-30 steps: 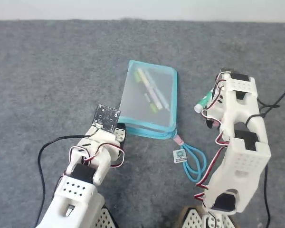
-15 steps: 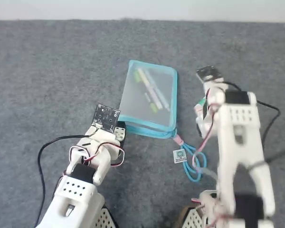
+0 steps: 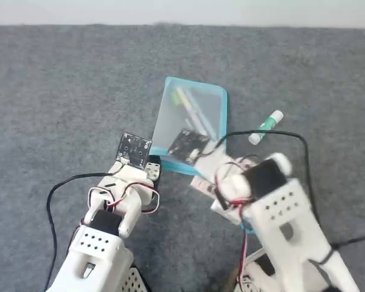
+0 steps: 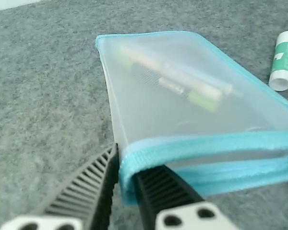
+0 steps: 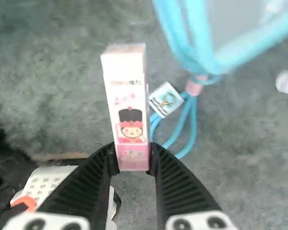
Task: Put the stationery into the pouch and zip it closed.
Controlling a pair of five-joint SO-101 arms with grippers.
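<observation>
The translucent pouch (image 3: 194, 112) with turquoise trim lies flat mid-table, pens inside it. My left gripper (image 4: 127, 179) is shut on the trim at the pouch's near left corner (image 3: 157, 165). My right gripper (image 5: 132, 160) is shut on a pink eraser box (image 5: 129, 115), held upright above the carpet just off the pouch's near right corner (image 5: 249, 28). In the high view the right gripper (image 3: 205, 179) hangs over the pouch's near edge. A green-and-white glue stick (image 3: 266, 126) lies on the table to the right of the pouch (image 4: 192, 110).
The zipper's blue cord loop (image 5: 182, 129) and its small tag (image 5: 165, 99) trail on the grey carpet under the right gripper. The glue stick (image 4: 282, 67) lies apart from both arms. A black cable (image 3: 295, 146) arcs over the right arm.
The right arm swung from the table's right side over to the pouch's near edge, with the pink eraser in its gripper. The glue stick now lies uncovered. The left arm stayed put.
</observation>
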